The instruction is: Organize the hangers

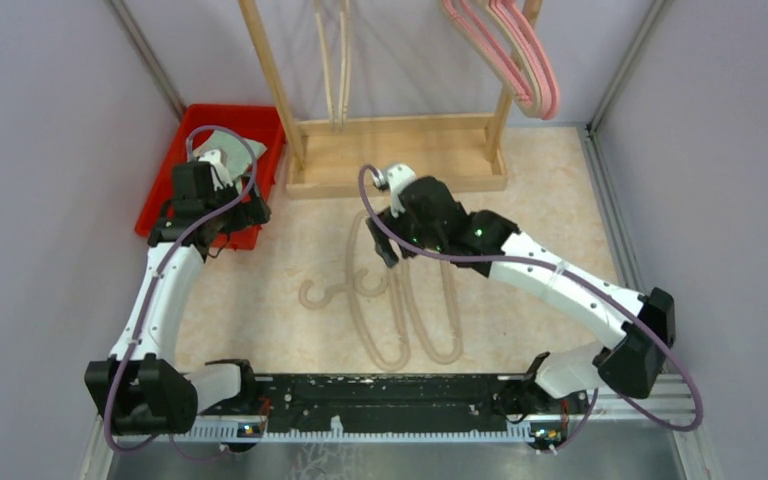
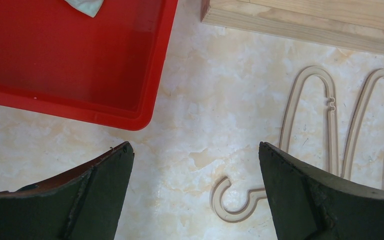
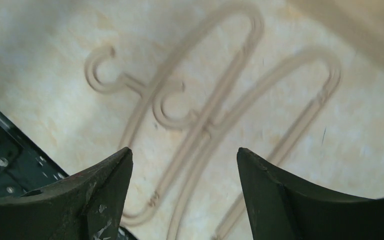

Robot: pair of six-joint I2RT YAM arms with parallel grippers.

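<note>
Jaws of both the left gripper [image 2: 195,150] and the right gripper [image 3: 185,152] gape wide and hold nothing, the right above two tan hangers [image 3: 206,122] lying crossed on the table [image 1: 560,180], while pink hangers [image 1: 527,62] hang from the wooden rack [image 1: 395,126].

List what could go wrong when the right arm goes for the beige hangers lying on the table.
1. The two beige hangers overlap; gripping one may drag the other along.
2. They lie flat on the table; the open right gripper could scrape the surface or slip off.
3. The wooden rack stands close by; a lifted hanger could knock it.
</note>
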